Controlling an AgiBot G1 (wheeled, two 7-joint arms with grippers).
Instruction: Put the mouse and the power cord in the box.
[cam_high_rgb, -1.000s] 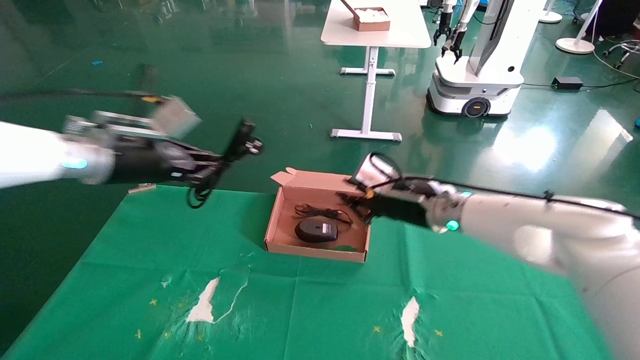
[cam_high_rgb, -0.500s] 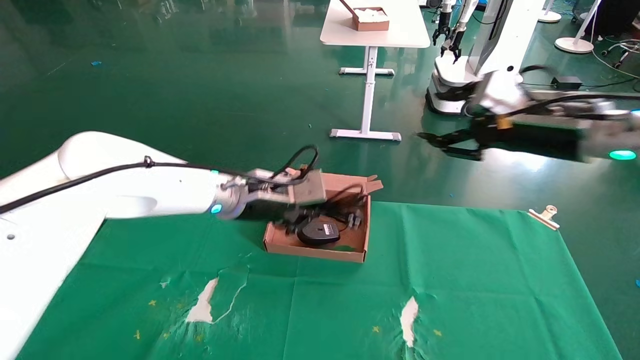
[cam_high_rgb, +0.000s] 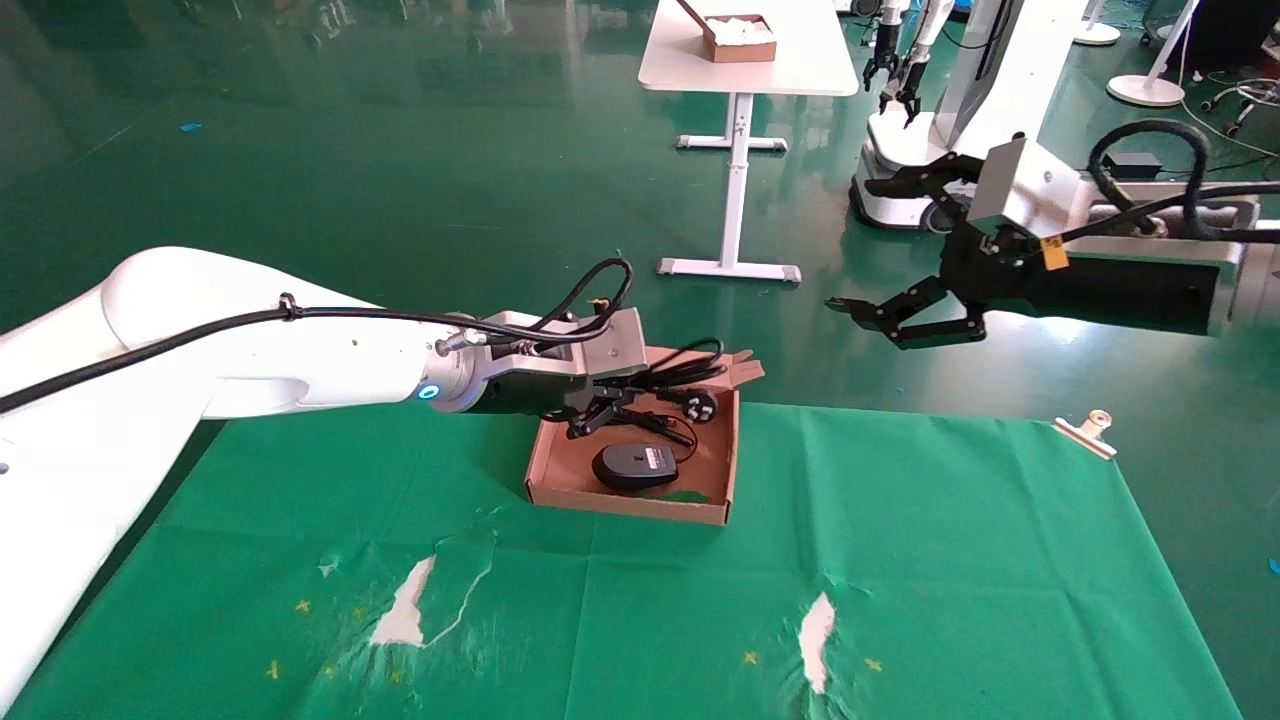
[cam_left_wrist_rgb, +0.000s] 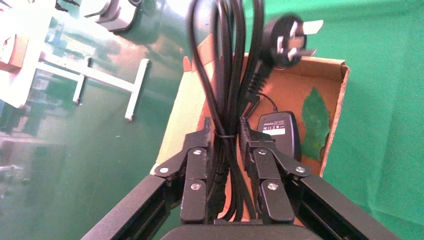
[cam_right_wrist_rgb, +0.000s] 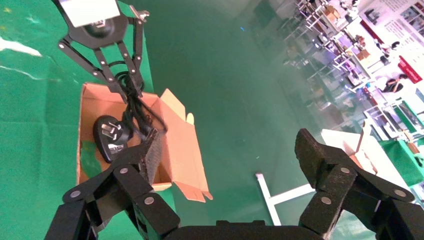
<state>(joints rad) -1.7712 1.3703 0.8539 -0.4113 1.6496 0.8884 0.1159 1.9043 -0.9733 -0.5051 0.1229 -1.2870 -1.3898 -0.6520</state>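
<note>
Holding the power cord (cam_high_rgb: 668, 383): my left gripper (cam_high_rgb: 597, 410) is clamped on its bundled loops above the box's (cam_high_rgb: 628, 500) far side. Mouse (cam_high_rgb: 634, 466) lies inside the box. Right gripper (cam_high_rgb: 868, 320) hangs spread wide, well right, over the floor.

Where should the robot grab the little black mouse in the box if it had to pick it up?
Probably across the mouse's two long sides, coming straight down from above. It lies flat in the box, whose walls block sideways approaches, and its rounded oval body is narrowest across.
</note>
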